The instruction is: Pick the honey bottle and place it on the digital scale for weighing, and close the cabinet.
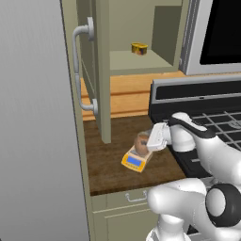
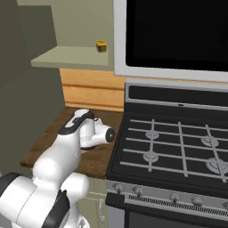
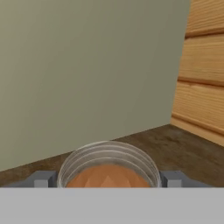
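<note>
The cabinet point(image 1: 101, 70) door hangs open over the counter's point(image 1: 117, 164) left part, cramping room beside the stove point(image 2: 178, 147). The digital scale point(image 1: 135, 160) sits mid-counter, near the front edge, the honey bottle point(image 1: 141, 142) on or just above it. Rigid, smooth and probably slippery, the bottle is pinched at its sides by the pincer point(image 3: 108, 179).

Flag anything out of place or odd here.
The olive-beige cabinet door stands wide open over the wooden counter. The rounded brown honey jar is still held by the gripper over the yellow digital scale; nothing is spilled.
</note>
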### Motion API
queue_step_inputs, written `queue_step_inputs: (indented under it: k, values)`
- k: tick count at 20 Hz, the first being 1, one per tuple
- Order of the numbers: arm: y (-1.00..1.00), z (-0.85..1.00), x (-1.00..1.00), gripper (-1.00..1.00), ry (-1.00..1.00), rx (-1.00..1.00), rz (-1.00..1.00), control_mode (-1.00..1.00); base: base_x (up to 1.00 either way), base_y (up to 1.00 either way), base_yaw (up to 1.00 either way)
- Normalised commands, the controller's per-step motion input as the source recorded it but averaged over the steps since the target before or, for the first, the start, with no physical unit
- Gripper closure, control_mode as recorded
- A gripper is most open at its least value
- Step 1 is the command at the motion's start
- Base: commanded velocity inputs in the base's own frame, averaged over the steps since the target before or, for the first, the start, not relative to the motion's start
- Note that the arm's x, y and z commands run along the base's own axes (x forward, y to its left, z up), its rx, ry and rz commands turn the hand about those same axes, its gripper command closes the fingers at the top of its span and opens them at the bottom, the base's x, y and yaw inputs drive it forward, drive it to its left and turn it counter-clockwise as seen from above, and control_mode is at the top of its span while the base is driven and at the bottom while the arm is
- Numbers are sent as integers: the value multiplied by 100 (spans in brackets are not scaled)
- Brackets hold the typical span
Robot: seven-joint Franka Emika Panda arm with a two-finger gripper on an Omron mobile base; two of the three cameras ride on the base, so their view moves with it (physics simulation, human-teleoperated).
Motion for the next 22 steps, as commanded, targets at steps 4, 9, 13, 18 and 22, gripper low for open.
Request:
queue_step_inputs:
  k: [4, 9, 13, 18, 22]
  values:
    - [0, -6, 29, 100, 0, 0, 0, -100, 0, 0, 0]
    - [16, -18, 1, 100, -1, 0, 0, -100, 0, 0, 0]
    - [14, -4, 0, 100, -1, 0, 0, -100, 0, 0, 0]
    - [10, -1, 0, 100, -2, 0, 0, -100, 0, 0, 0]
    - [8, -14, 0, -100, -4, 0, 0, -100, 0, 0, 0]
